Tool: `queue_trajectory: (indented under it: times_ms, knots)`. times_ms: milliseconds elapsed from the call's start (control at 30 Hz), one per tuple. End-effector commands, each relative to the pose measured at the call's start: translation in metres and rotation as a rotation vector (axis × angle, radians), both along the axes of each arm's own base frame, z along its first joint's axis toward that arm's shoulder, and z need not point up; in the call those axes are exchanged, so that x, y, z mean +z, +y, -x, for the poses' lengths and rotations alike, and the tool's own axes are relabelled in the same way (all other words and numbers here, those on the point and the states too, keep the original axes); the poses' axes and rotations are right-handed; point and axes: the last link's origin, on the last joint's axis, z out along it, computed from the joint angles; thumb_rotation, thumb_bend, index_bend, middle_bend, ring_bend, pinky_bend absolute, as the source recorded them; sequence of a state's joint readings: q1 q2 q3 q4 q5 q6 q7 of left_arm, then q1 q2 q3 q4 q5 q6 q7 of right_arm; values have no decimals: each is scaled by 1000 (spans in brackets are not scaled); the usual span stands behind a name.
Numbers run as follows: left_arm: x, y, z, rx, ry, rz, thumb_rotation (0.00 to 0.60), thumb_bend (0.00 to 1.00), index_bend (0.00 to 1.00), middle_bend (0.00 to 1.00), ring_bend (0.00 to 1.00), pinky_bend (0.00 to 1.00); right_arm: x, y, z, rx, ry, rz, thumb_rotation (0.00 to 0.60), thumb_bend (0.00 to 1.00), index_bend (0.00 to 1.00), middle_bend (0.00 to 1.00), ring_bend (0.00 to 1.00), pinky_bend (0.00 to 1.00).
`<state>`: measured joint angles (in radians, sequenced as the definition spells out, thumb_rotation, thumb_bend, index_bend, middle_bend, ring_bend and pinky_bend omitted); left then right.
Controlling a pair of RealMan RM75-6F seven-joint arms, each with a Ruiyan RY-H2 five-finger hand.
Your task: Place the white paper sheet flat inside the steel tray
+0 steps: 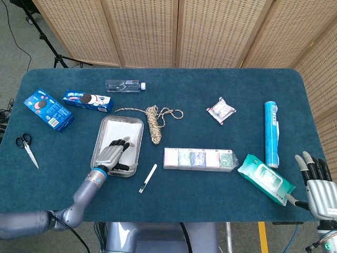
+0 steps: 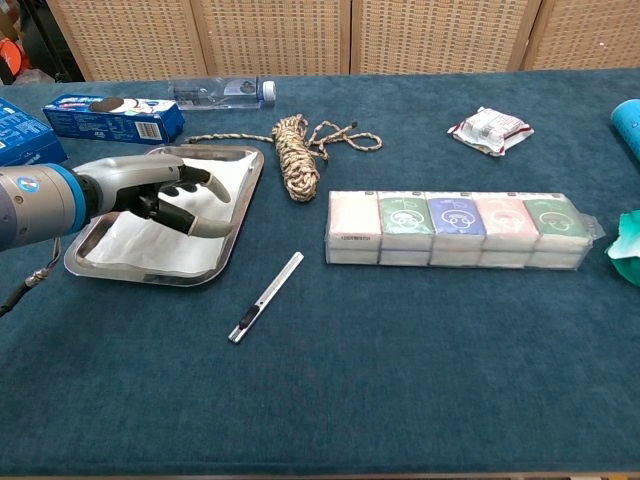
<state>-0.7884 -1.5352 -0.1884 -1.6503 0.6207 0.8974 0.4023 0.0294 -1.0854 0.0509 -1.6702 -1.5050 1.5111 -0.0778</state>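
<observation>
The steel tray (image 1: 136, 124) (image 2: 243, 205) lies left of centre on the blue table. A white paper sheet (image 1: 124, 130) (image 2: 150, 245) lies flat inside it. My left hand (image 1: 113, 154) (image 2: 165, 195) hovers over the tray's near half with fingers spread and slightly curled, holding nothing. Whether it touches the paper I cannot tell. My right hand (image 1: 318, 182) hangs off the table's near right corner, fingers apart and empty.
A rope coil (image 1: 154, 122) lies just right of the tray, a box cutter (image 1: 148, 178) by its near right corner. A cookie pack (image 1: 87, 100), blue box (image 1: 48, 109), bottle (image 1: 123, 85) and scissors (image 1: 26, 147) surround the left side. A tissue multipack (image 1: 198, 159), wipes (image 1: 265, 178) and tube (image 1: 271, 132) lie right.
</observation>
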Motion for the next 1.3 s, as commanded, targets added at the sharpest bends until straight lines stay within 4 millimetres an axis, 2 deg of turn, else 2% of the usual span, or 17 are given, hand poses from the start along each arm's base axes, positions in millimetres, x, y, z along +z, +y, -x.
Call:
queue_trajectory:
  times_ms: [33, 800, 1300]
  knots:
    - [-1, -1, 1, 1, 11, -1, 324, 246, 200, 0, 0, 0, 0, 0, 0, 0, 0, 2, 600, 0, 0, 0, 0, 0]
    - [-3, -6, 10, 28, 43, 5, 323, 240, 200, 0, 0, 0, 0, 0, 0, 3, -2, 3, 600, 0, 0, 0, 0, 0]
    - [8, -3, 1, 5, -22, -61, 322, 236, 201, 0, 0, 0, 0, 0, 0, 4, -2, 8, 600, 0, 0, 0, 0, 0]
